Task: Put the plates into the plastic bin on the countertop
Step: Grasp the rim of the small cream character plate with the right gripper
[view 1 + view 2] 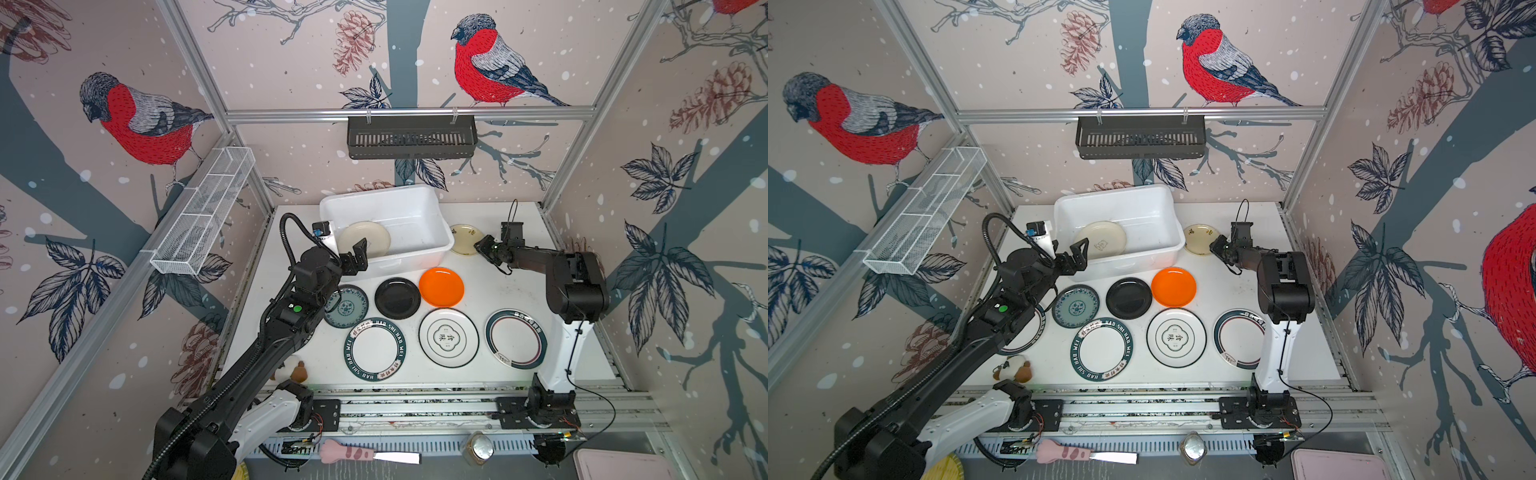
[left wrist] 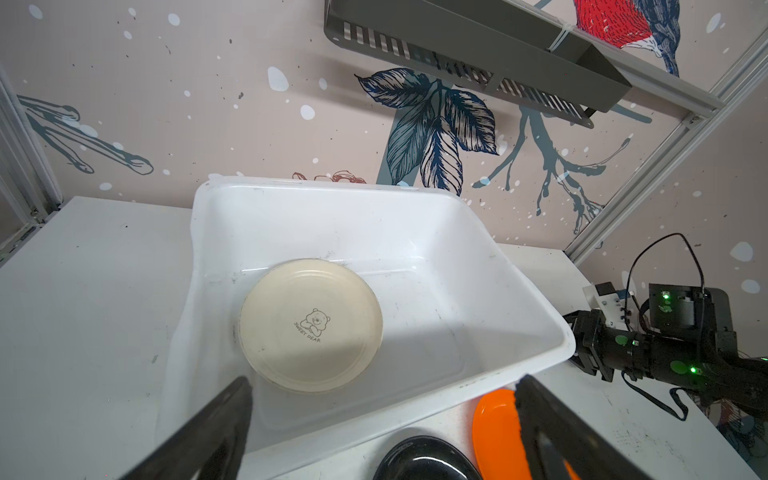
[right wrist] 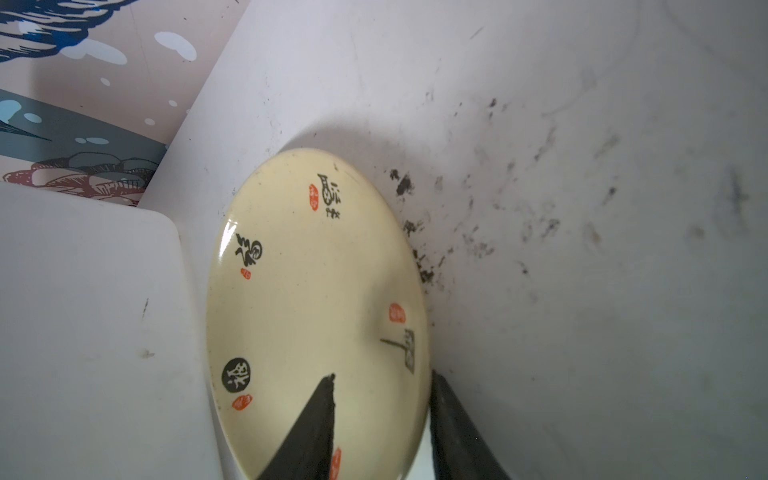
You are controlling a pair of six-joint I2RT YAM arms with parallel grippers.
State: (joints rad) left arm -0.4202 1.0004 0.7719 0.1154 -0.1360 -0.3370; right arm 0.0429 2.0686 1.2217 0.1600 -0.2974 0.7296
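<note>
A cream bear-print plate [image 1: 365,240] [image 2: 309,324] lies in the white plastic bin [image 1: 374,194] at the back of the countertop [image 1: 498,286]. My left gripper [image 1: 357,257] [image 2: 382,380] hangs open over the bin's near left rim, holding nothing. Right of the bin lies a cream lettered plate [image 1: 463,239] [image 3: 316,291]. My right gripper [image 1: 480,246] [image 3: 383,374] straddles its rim, one finger over it and one outside. Whether it pinches does not show. Orange [image 1: 441,286], black [image 1: 397,298], teal patterned [image 1: 347,306] and three white dark-rimmed plates [image 1: 374,349] lie in front.
A black slotted basket [image 1: 411,137] hangs on the back rail and a white wire rack [image 1: 203,212] on the left rail. A plush toy [image 1: 295,370] sits by the left arm's base. Another plate [image 1: 1036,332] lies partly hidden under the left arm.
</note>
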